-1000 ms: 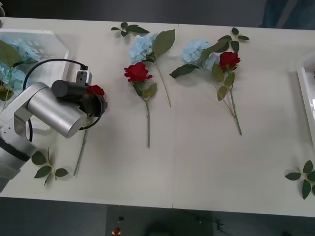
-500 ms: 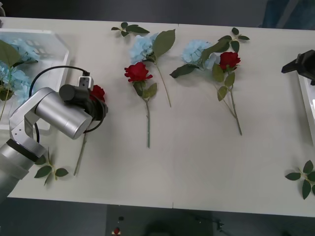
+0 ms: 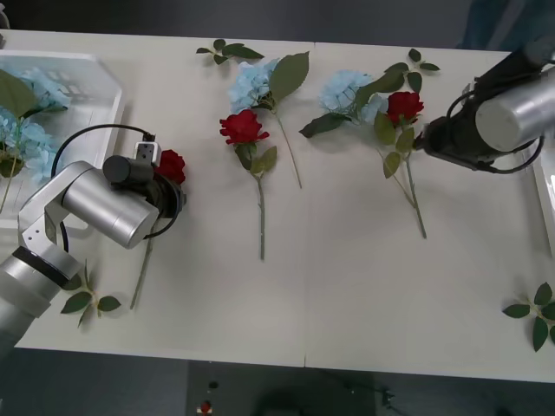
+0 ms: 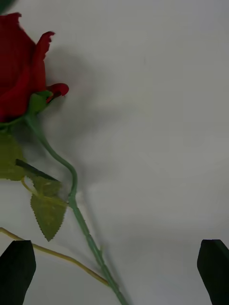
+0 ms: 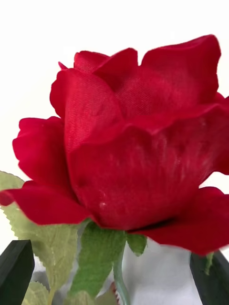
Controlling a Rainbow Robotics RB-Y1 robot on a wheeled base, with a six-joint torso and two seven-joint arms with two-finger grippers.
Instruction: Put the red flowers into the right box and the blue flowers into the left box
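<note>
From the front, the left gripper (image 3: 166, 178) sits at a red rose (image 3: 171, 164) lying on the desk (image 3: 347, 286) beside the left box (image 3: 102, 74), while the right gripper (image 3: 425, 140) hovers by another red rose (image 3: 403, 106). Right wrist: fingers spread wide, black fingertips (image 4: 17, 269) flanking that rose's stem (image 4: 76, 209). Left wrist: fingers (image 5: 15, 269) parted around the bloom (image 5: 129, 143), not clamped.
</note>
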